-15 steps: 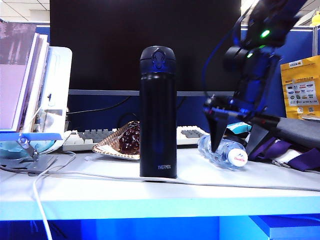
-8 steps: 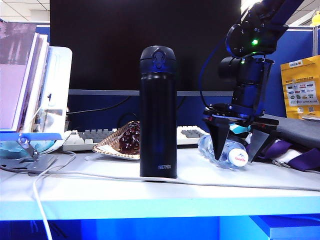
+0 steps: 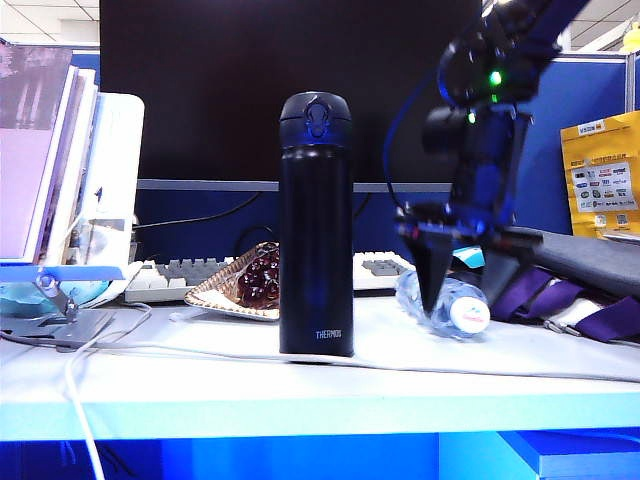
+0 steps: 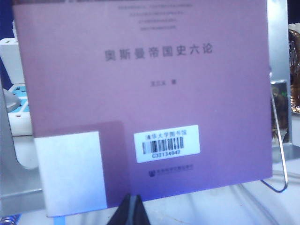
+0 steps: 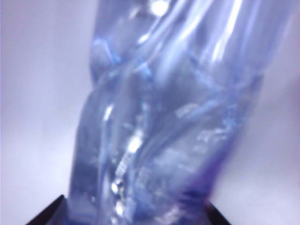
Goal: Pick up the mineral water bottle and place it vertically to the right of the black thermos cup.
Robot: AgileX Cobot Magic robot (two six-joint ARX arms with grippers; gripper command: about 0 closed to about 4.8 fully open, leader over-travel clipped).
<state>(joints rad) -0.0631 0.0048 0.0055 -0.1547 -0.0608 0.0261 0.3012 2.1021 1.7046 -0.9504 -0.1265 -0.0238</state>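
Desk: one bottle, one thermos.

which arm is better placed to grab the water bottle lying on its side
The right. The right gripper is down over the mineral water bottle, a finger on each side of it. The left gripper is shut, facing a purple book on the far side of the black thermos cup.

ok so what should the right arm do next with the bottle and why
Probably finish closing. The right gripper straddles the mineral water bottle, which lies on its side on the table right of the black thermos cup, one finger on either side. A firm hold comes before lifting and standing it upright.
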